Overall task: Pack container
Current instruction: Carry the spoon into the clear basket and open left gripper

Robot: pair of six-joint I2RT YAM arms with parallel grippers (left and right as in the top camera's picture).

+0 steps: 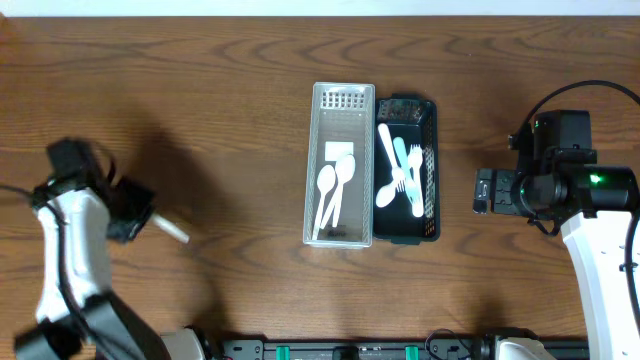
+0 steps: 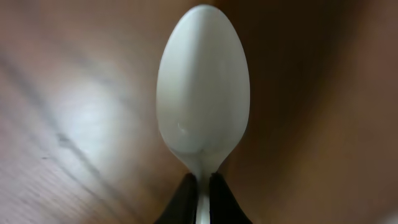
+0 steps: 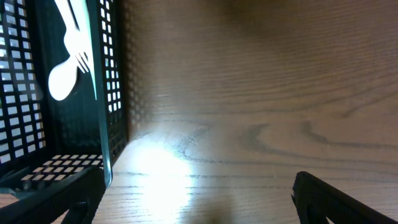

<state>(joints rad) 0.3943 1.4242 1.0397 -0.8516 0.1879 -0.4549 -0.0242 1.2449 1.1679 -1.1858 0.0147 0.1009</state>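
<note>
My left gripper (image 1: 150, 218) is at the table's left, shut on a white plastic spoon (image 1: 172, 230) by its handle. In the left wrist view the spoon bowl (image 2: 203, 87) fills the middle, with the jaws (image 2: 203, 202) pinching the neck. A clear white tray (image 1: 312, 160) at the centre holds two white spoons (image 1: 335, 190). A black mesh tray (image 1: 432, 170) beside it holds white forks and one pale blue utensil (image 1: 400, 175). My right gripper (image 1: 482, 192) is open and empty, just right of the black tray (image 3: 112, 112).
The wooden table (image 1: 220, 110) extends around both trays. In the right wrist view the black tray's corner sits by the left finger, with bare wood (image 3: 249, 124) between the fingers.
</note>
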